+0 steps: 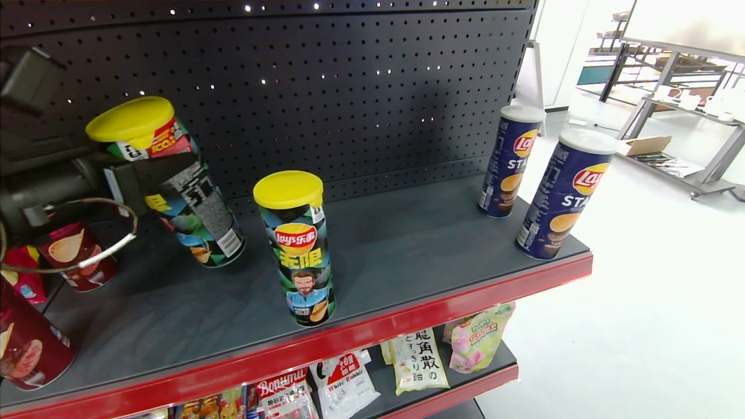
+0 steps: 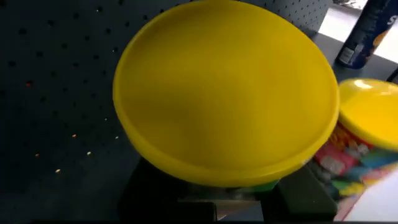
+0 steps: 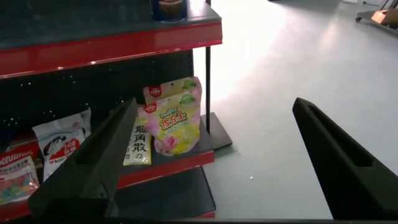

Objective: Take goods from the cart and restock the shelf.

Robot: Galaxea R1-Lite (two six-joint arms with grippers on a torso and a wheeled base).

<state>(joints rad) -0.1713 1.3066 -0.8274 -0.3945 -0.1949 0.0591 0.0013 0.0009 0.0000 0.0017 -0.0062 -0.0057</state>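
While the left gripper [image 1: 152, 177] holds its jaws clamped on the upper half of a yellow-lidded chip can [image 1: 198, 215], we see that can leaning over the left part of the shelf [image 1: 407, 250], its top tipped toward the robot's left and its base low at the dark deck. We cannot tell whether the base touches. From the left wrist, the can's yellow lid [image 2: 224, 93] looms close before the pegboard [image 2: 56, 74].

Just right of the held can and nearer the red front edge, a second yellow-lidded can [image 1: 297, 250] stands upright, apart from it. Two blue cans [image 1: 512, 163] stand upright at the shelf's right end, well apart from the yellow-lidded pair, one behind near the pegboard and one at the front corner. Two red cans [image 1: 78, 256] sit at the far left, one behind the left gripper's cable and one at the front edge.

The right gripper [image 3: 212, 109] hangs lower, beside the shelving, its jaws wide apart and holding nothing. Beyond them we see snack bags [image 3: 174, 121] standing on the lower shelf [image 3: 168, 167], under the red-edged deck.
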